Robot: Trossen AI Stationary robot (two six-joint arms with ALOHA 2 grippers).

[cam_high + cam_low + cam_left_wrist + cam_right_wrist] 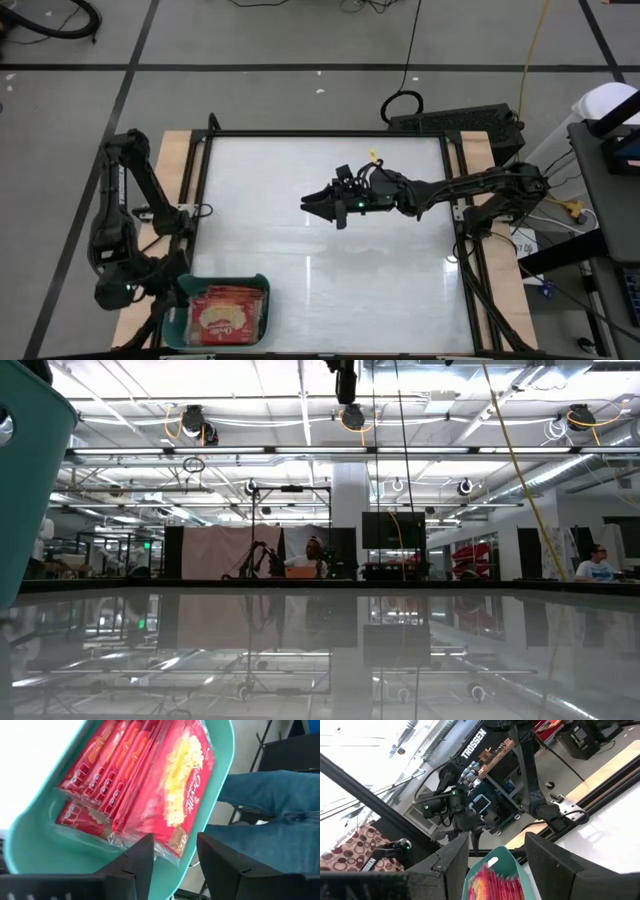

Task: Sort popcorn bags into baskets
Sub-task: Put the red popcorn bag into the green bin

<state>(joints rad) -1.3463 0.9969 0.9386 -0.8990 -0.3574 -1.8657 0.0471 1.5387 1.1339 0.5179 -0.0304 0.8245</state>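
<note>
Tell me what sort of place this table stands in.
Probably a large robotics lab or workshop. The low view shows an open industrial ceiling with hanging lamps, metal rigs and screens beyond the table, and the high view shows cables trailing over a taped floor.

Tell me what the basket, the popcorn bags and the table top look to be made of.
Basket: teal moulded plastic, smooth, with rounded rim. Popcorn bags: red printed packets in clear glossy film, going by the shine and wrinkled sealed edges. Table top: white, glossy and hard, mirroring the room in the low view; probably laminate or coated board, though that stays open.
</note>
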